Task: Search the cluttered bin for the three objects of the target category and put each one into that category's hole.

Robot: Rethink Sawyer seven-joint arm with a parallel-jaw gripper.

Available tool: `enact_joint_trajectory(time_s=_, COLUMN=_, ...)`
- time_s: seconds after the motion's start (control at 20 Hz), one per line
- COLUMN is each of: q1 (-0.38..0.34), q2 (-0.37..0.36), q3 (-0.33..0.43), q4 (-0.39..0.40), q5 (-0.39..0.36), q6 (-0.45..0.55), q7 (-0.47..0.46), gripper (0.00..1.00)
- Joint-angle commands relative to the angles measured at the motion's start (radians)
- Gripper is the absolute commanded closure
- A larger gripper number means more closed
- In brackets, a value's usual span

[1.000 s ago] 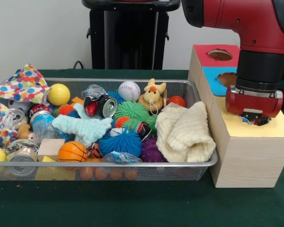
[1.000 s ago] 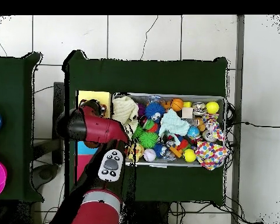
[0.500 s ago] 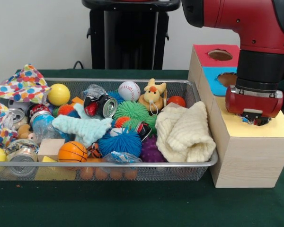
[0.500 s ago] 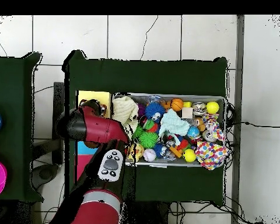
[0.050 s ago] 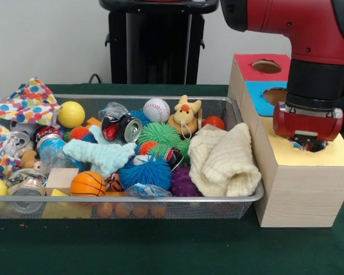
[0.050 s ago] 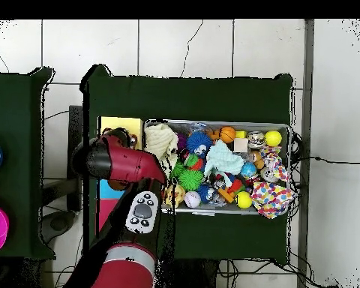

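The gripper (image 5: 307, 143) hangs right over the hole in the yellow top of the wooden box (image 5: 301, 189), which stands just right of the wire bin (image 5: 235, 112). Whether it is open or closed cannot be told, since its tips are hidden at the hole. The bin is packed with clutter: a cream cloth (image 5: 223, 160) at its right end, a blue spiky ball (image 5: 145, 173), a baseball (image 5: 156, 109), and a small basketball (image 5: 88, 184) near the front.
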Motion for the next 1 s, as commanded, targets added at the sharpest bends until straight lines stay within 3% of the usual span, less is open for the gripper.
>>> enact_joint_trajectory(time_s=0.05, q1=-0.009, q2=0.044, q3=-0.038, q4=-0.034, q5=-0.004, q6=0.141, q7=0.178, gripper=1.00)
enact_joint_trajectory(time_s=0.35, q1=-0.009, q2=0.041, q3=-0.034, q4=-0.019, q5=0.003, q6=0.159, q7=0.193, gripper=1.00)
enact_joint_trajectory(time_s=1.0, q1=0.001, q2=0.003, q3=0.002, q4=-0.015, q5=0.018, q6=0.331, q7=0.215, gripper=1.00)
